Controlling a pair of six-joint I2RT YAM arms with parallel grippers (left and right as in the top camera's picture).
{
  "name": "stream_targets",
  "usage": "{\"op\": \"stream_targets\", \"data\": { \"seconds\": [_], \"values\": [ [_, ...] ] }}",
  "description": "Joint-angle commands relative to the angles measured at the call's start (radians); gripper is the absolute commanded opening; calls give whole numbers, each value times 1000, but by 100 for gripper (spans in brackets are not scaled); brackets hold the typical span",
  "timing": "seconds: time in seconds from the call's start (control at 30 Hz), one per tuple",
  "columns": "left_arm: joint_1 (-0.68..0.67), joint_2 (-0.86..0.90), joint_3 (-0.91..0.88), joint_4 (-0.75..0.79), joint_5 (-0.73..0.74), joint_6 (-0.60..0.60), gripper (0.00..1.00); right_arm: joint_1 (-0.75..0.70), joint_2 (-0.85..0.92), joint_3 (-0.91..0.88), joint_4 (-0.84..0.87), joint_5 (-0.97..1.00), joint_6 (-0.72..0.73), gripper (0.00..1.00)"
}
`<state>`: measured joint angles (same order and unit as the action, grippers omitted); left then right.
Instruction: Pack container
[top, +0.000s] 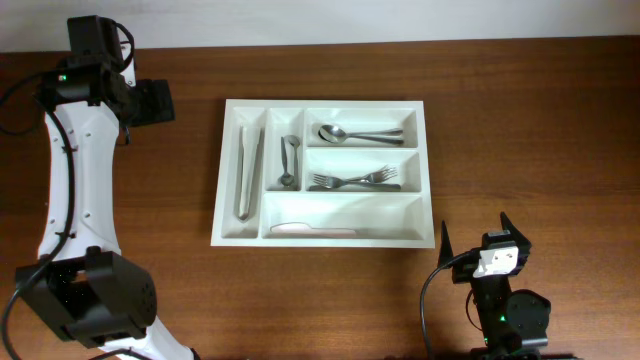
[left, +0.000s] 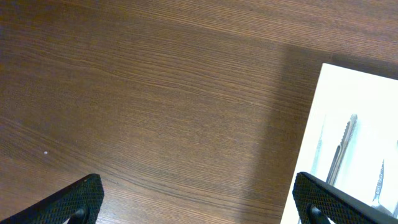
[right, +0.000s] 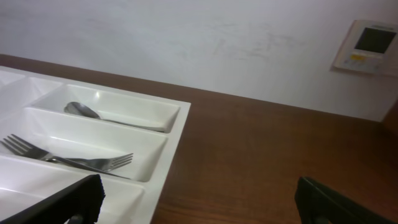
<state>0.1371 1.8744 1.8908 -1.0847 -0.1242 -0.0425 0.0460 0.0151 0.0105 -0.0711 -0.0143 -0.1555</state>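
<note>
The container (top: 320, 103) is a white cutlery tray in the middle of the table. Its left upright compartment holds metal tongs (top: 247, 170) and the second holds two small spoons (top: 288, 160). The horizontal compartments hold spoons (top: 355, 133), forks (top: 355, 181) and a white knife (top: 312, 229). My left gripper (top: 150, 101) is open and empty over bare table left of the tray's far corner. The left wrist view (left: 199, 205) shows the tray edge (left: 311, 124) and tongs (left: 345, 143). My right gripper (top: 478, 240) is open and empty by the tray's near right corner (right: 177, 134).
The brown wooden table (top: 520, 120) extends on all sides of the tray. In the right wrist view, a white wall with a small wall panel (right: 367, 46) lies behind the table's far edge. The left arm's white links (top: 75, 190) run along the table's left side.
</note>
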Motion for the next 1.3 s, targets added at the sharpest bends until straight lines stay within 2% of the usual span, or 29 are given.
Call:
{"op": "stream_targets", "data": {
  "seconds": [0.0,0.8,0.97,1.27],
  "values": [
    [2,1,3,0,-4,5,99,6,-11,-5,-8,27,15,99],
    [5,-23,-5,-1,-4,5,99,6,-11,-5,-8,27,15,99],
    [-42,-205,-5,-1,-4,5,99,6,-11,-5,-8,27,14,99],
    [-231,-753,-5,-1,-4,5,99,6,-11,-5,-8,27,15,99]
  ]
}}
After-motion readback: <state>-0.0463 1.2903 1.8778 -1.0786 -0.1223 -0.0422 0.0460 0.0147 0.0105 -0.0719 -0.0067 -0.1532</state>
